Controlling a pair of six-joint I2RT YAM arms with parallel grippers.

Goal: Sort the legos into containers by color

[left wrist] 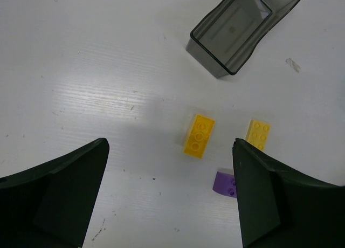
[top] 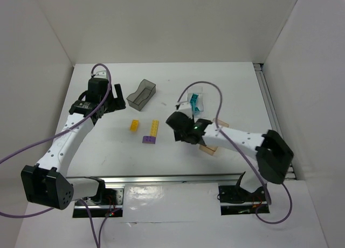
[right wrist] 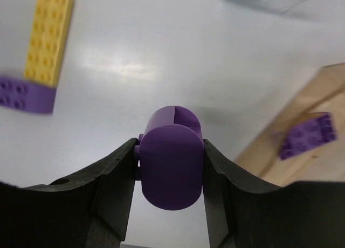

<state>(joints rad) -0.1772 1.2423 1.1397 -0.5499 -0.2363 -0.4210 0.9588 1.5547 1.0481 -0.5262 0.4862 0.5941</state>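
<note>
My right gripper (right wrist: pixel 170 145) is shut on a rounded purple lego (right wrist: pixel 171 167), held above the table. To its right the amber-peach container (right wrist: pixel 318 91) holds another purple lego (right wrist: pixel 307 136). In the top view the right gripper (top: pixel 176 121) hangs between the loose legos and that container (top: pixel 207 149), which the arm partly hides. A small yellow lego (top: pixel 135 124), a long yellow lego (top: pixel 154 127) and a purple lego (top: pixel 149 139) lie mid-table. My left gripper (left wrist: pixel 170 145) is open and holds nothing, above the table near the yellow lego (left wrist: pixel 199 136).
The smoky dark grey container (top: pixel 141 93) stands at the back, to the right of the left gripper (top: pixel 110 100). The clear container (top: pixel 195 103) with teal legos inside stands behind the right gripper. White walls close in the table.
</note>
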